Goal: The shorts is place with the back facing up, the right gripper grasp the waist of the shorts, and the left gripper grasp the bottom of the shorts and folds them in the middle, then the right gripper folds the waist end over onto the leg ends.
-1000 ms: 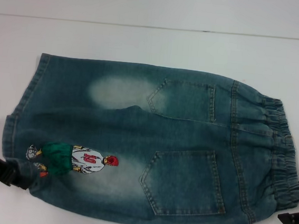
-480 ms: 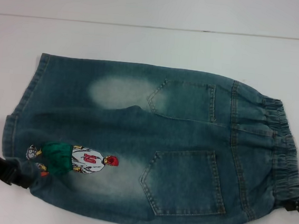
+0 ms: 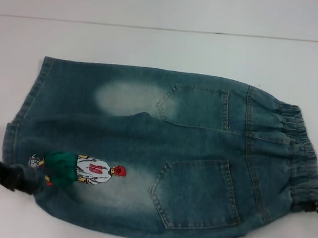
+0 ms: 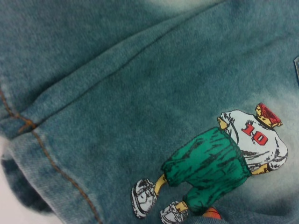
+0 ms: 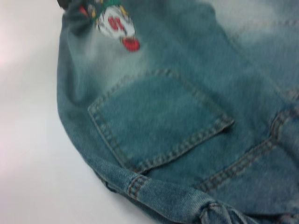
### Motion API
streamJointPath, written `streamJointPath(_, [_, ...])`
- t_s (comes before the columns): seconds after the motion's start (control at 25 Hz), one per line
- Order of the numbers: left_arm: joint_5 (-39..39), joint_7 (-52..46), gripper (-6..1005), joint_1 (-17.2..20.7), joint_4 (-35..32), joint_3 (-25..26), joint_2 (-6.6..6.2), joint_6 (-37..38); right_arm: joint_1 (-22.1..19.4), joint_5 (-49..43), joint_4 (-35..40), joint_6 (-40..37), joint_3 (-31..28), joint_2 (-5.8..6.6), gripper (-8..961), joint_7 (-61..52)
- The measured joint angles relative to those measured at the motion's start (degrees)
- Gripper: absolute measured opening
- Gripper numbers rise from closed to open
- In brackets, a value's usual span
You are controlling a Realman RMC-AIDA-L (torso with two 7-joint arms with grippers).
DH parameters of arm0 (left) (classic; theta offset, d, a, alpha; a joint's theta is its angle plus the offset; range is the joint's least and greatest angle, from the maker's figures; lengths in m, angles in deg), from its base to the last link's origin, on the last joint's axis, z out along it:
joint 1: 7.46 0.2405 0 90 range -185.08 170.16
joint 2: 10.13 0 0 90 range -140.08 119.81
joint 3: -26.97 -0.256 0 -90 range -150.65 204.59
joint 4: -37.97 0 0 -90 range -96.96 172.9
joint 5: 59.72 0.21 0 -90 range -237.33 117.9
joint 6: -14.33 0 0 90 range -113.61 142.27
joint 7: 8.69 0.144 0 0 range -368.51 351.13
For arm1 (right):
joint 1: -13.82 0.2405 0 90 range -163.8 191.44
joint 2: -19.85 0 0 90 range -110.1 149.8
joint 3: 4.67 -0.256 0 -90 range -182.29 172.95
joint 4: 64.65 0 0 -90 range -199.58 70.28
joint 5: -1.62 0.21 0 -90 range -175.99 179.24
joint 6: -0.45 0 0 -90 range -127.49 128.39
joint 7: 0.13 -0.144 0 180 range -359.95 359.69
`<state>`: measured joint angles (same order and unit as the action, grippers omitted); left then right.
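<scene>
The blue denim shorts (image 3: 161, 153) lie flat, back up, with two pockets showing. The elastic waist (image 3: 298, 160) is at the right and the leg ends are at the left. My left gripper (image 3: 26, 185) is shut on the near leg's hem, beside the cartoon figure print (image 3: 78, 169). My right gripper (image 3: 317, 206) is shut on the near corner of the waist, where the cloth bunches. The left wrist view shows the print (image 4: 219, 163) and the stitched hem (image 4: 51, 163). In the right wrist view I see the near pocket (image 5: 159, 121) and puckered waist cloth (image 5: 215, 212).
The shorts rest on a white table (image 3: 155, 45) whose far edge runs across the top of the head view. Bare white surface surrounds the shorts on the far side and at the near left.
My right gripper moved in from an open stance beside the waist and closed on its near corner. The left gripper shifted slightly with the hem, and the near edge of the shorts drew up a little.
</scene>
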<state>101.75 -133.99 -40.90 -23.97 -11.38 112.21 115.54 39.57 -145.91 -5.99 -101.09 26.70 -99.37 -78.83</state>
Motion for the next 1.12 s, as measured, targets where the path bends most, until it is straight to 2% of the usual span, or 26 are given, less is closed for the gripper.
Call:
streamJointPath(0.16, [-1.8, 0.0, 8, 0.0, -1.3, 0.9, -0.12, -0.6, -0.8, 4.1, 0.4, -0.1, -0.4, 0.25, 58, 0.3])
streamJointPath(0.4, [-6.5, 0.2, 8, -0.1, -1.7, 2.1, -1.07, -5.5, -0.9, 12.2, 0.8, 1.5, -4.3, 0.39, 62, 0.4])
streamJointPath(0.72, [-10.8, 0.9, 8, -0.8, -1.4, 1.5, -1.00, -14.2, 0.5, 20.4, 0.2, 9.9, -6.3, -0.11, 68, -0.4])
streamJointPath(1.12, [-12.0, 0.3, 8, -1.3, -1.6, 1.7, -0.58, -24.9, 3.1, 22.3, -4.0, 23.0, -5.5, -0.08, 76, -2.5])
